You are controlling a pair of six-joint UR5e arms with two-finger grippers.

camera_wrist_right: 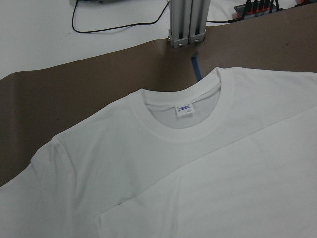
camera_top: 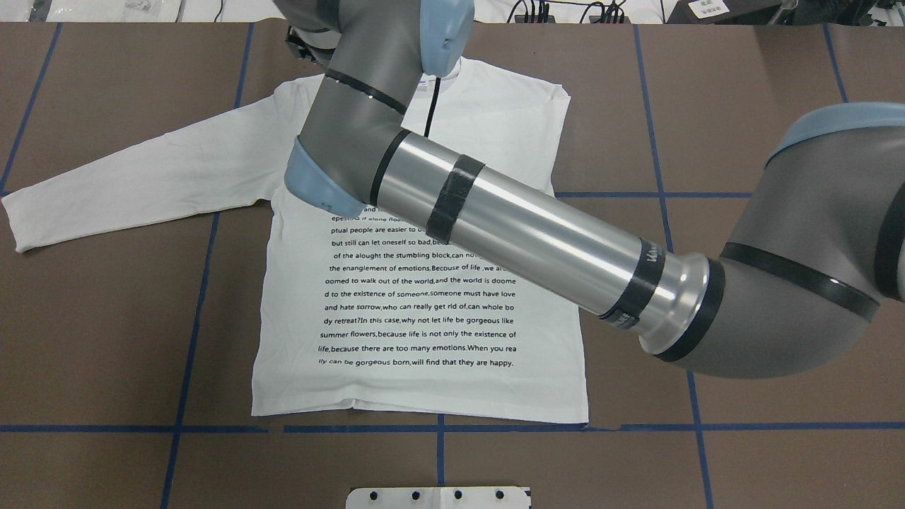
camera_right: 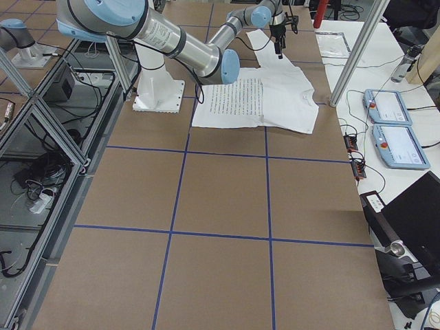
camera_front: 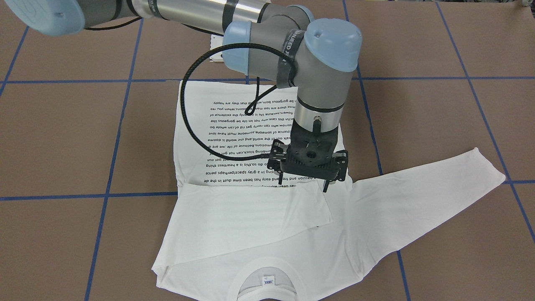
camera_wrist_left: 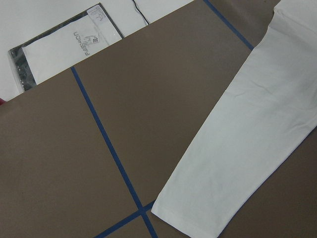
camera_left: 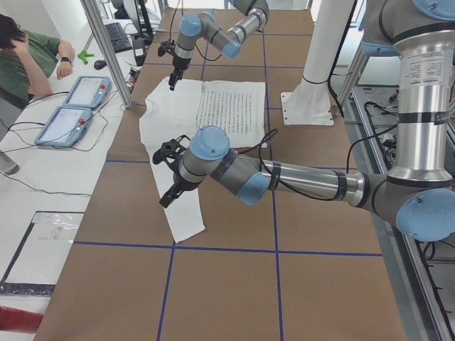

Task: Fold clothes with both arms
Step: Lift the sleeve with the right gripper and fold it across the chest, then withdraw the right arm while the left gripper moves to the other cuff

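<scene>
Right claw (camera_front: 303, 179) hangs above the shirt (camera_front: 250, 217) — over its folded-in sleeve

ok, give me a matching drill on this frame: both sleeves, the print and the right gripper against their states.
Things:
1. left-side sleeve
2. right-side sleeve
3. printed text
4. right gripper

States:
A. folded across the shirt
B. stretched out flat on the table
C. open, over the shirt
D. black, facing up

Pairs: 1-B, 2-A, 3-D, 4-C
</scene>
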